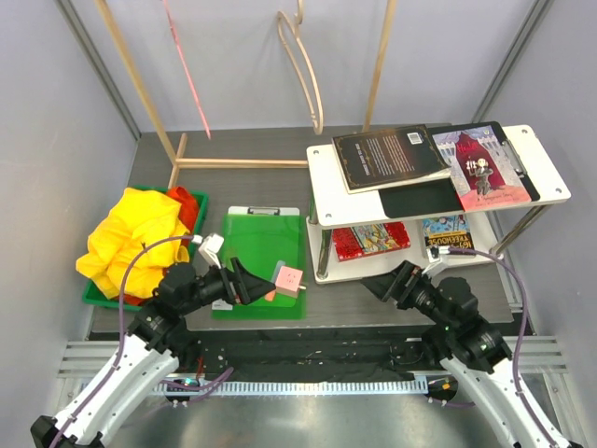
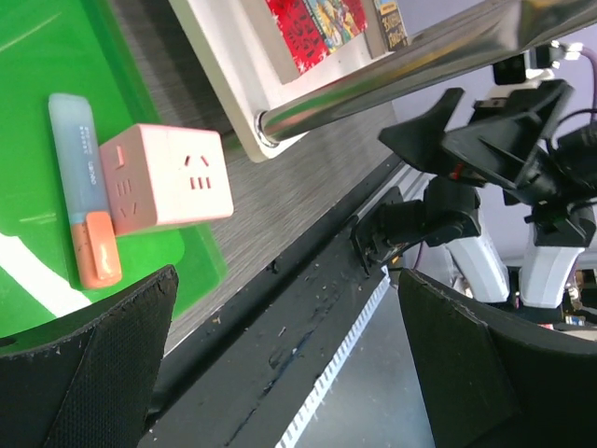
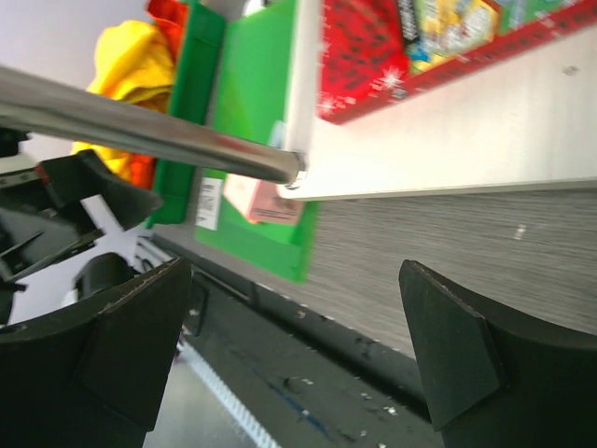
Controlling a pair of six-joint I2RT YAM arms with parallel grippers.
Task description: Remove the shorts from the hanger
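Observation:
The bright yellow shorts (image 1: pixel 131 241) lie bunched in a green bin (image 1: pixel 93 295) at the left, with the orange-red shorts (image 1: pixel 187 202) tucked under their far side. Both also show at the top left of the right wrist view, the yellow shorts (image 3: pixel 140 61) and the orange-red shorts (image 3: pixel 173 11). A bare wooden hanger (image 1: pixel 304 70) hangs at the back centre. My left gripper (image 1: pixel 241 281) is open and empty, raised over the near edge of a green clipboard (image 1: pixel 266 245). My right gripper (image 1: pixel 381 283) is open and empty beside the white shelf's near left leg.
A pink cube plug (image 2: pixel 170 177) and an orange-capped marker (image 2: pixel 86 213) rest on the clipboard. A white two-tier shelf (image 1: pixel 550 191) with books stands at the right. A wooden rack frame (image 1: pixel 140 89) and a pink rod (image 1: pixel 187 70) stand at the back.

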